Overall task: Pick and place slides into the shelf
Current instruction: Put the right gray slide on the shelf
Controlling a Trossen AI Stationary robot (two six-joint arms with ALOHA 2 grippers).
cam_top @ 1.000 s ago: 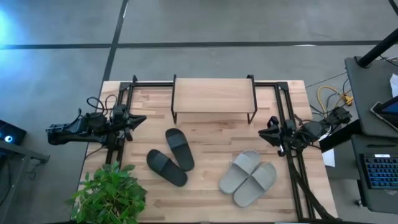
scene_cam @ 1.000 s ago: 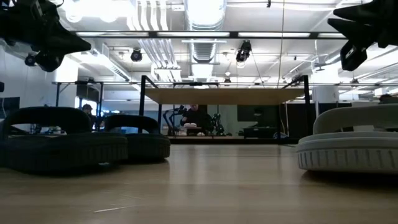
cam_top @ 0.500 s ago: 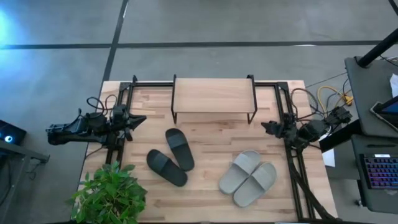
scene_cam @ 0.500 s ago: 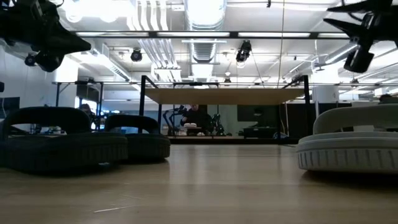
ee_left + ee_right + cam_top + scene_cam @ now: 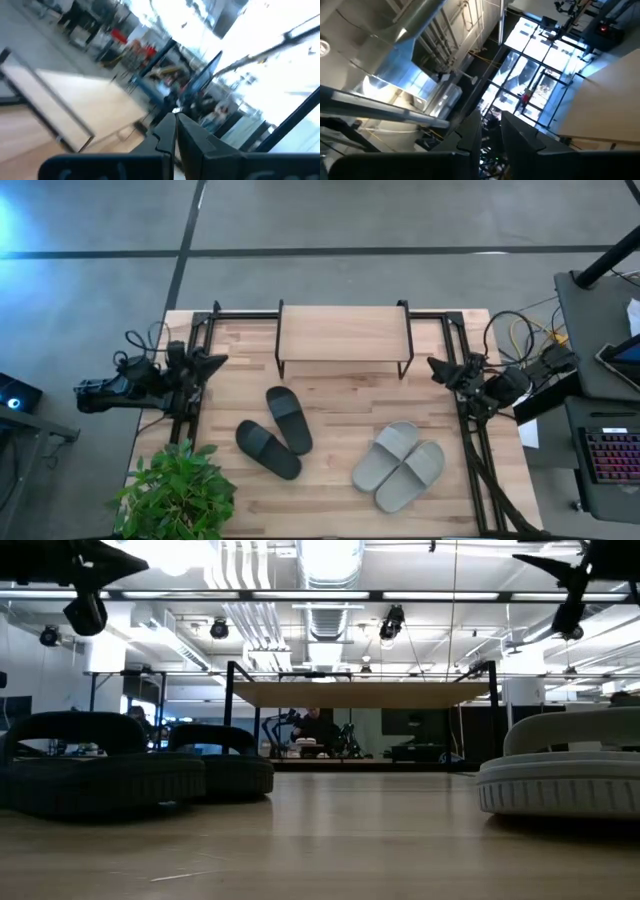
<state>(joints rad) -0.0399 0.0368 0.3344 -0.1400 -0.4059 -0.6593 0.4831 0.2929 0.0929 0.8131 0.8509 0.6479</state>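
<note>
Two black slides (image 5: 290, 420) (image 5: 268, 450) lie sole-down left of the table's middle; in the low view they show at the left (image 5: 110, 765). Two light grey slides (image 5: 392, 452) (image 5: 412, 476) lie side by side toward the right, with one of them (image 5: 565, 770) near the low camera. The shelf (image 5: 343, 333) stands on thin black legs at the far edge, its plank (image 5: 360, 694) bare. My left gripper (image 5: 218, 360) hovers shut at the left edge (image 5: 175, 117). My right gripper (image 5: 434, 365) hovers at the right edge, its fingers a narrow gap apart (image 5: 491, 122). Both are raised well above the table.
A potted green plant (image 5: 175, 490) stands at the near left corner. Black frame rails (image 5: 470, 430) run along the right side and another rail (image 5: 190, 380) along the left. A desk with a keyboard (image 5: 610, 455) lies beyond the right edge. Bare wood lies between the shelf and the slides.
Both grippers have risen. The right one has swung toward the far edge and tipped upward. The left one has drawn back a little toward the left and far edge and tipped up. The slides and the shelf have stayed put.
</note>
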